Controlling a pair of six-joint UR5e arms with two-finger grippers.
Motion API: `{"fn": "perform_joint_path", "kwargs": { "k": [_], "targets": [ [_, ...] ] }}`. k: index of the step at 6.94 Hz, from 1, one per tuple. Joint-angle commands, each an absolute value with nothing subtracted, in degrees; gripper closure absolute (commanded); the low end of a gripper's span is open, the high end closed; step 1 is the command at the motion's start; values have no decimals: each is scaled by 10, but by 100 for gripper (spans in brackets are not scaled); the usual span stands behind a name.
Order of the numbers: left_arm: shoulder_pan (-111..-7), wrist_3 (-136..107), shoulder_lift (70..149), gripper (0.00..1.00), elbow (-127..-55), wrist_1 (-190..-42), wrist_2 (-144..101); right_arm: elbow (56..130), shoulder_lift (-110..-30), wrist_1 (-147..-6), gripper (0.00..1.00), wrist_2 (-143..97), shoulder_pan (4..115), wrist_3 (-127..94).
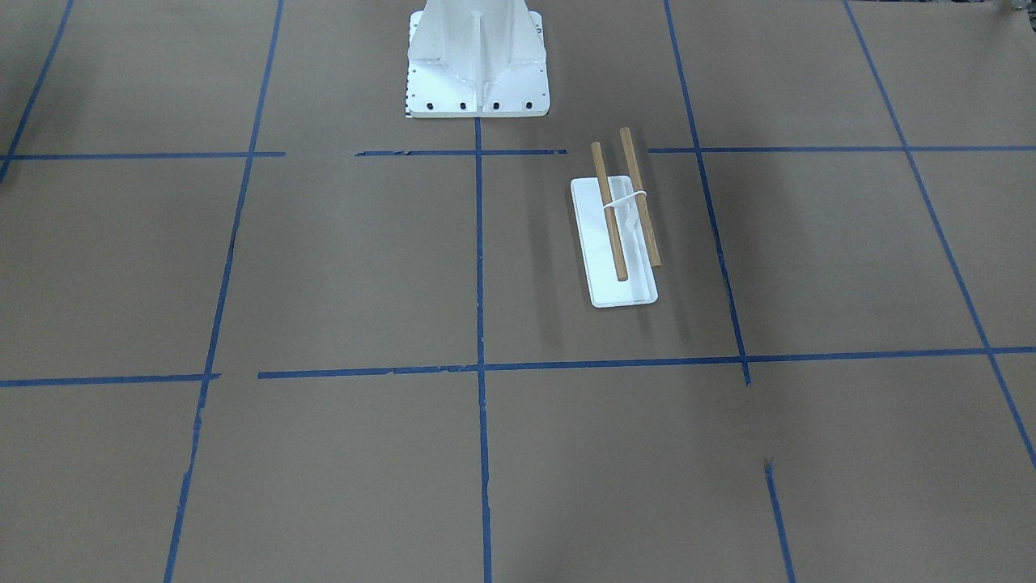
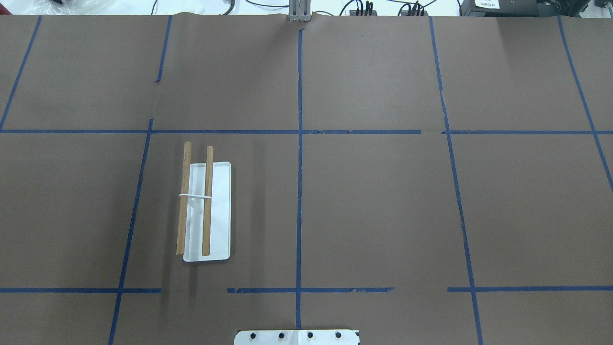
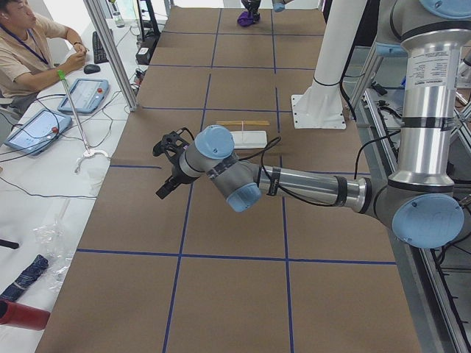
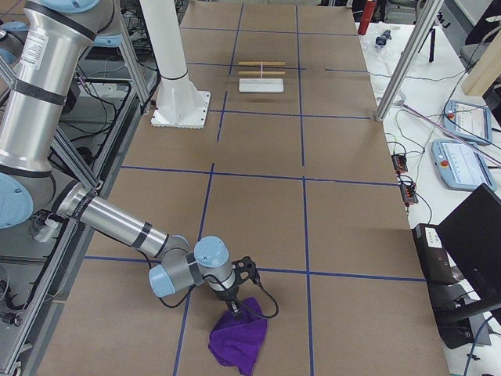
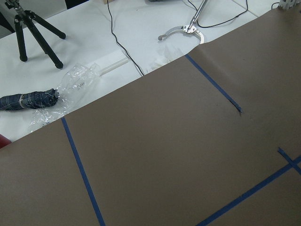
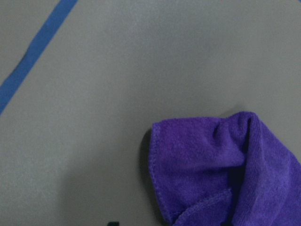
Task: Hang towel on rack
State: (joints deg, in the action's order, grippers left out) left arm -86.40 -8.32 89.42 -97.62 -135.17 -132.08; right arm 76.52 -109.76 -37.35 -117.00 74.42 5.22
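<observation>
The purple towel [image 4: 239, 342] lies crumpled on the brown table near its end on my right. It also shows in the right wrist view [image 6: 221, 165] and far off in the exterior left view [image 3: 248, 18]. My right gripper [image 4: 236, 308] is right over the towel's top edge, and it is open, though I cannot tell whether it is moving. The rack [image 2: 207, 211] stands empty, with a white base and two wooden rods, and also shows in the front view [image 1: 615, 243]. My left gripper [image 3: 163, 187] hovers high over bare table, far from the rack. I cannot tell its state.
The white bolted pedestal [image 1: 477, 65] stands beside the rack. An operator [image 3: 22, 44] sits at the side with tablets [image 3: 82, 94]. A metal post [image 4: 399, 70] stands at the table's edge. A plastic bag [image 5: 70, 84] and a tripod [image 5: 33, 30] lie beyond the table's long side.
</observation>
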Motion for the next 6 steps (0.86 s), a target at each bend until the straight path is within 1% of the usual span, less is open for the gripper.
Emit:
{"fn": "perform_joint_path", "kwargs": {
  "k": [1,2,3,4,6],
  "targets": [
    [-864,-83,894,0,-976,-1352,-1320,745,-1098,-373,38,-1166,740,77],
    [-864,-83,894,0,-977,-1353,-1321,744,-1099,-373,59,-1163,740,98],
    [-864,-83,893,0,-978,-1353,-1321,745,-1099,-372,92,-1158,740,118],
    [-864,-83,893,0,-978,-1352,-1321,747,-1099,-372,100,-1158,740,125],
    [-864,-83,893,0,-979,-1352,-1321,765,-1100,-369,100,-1160,742,154]
  ]
}}
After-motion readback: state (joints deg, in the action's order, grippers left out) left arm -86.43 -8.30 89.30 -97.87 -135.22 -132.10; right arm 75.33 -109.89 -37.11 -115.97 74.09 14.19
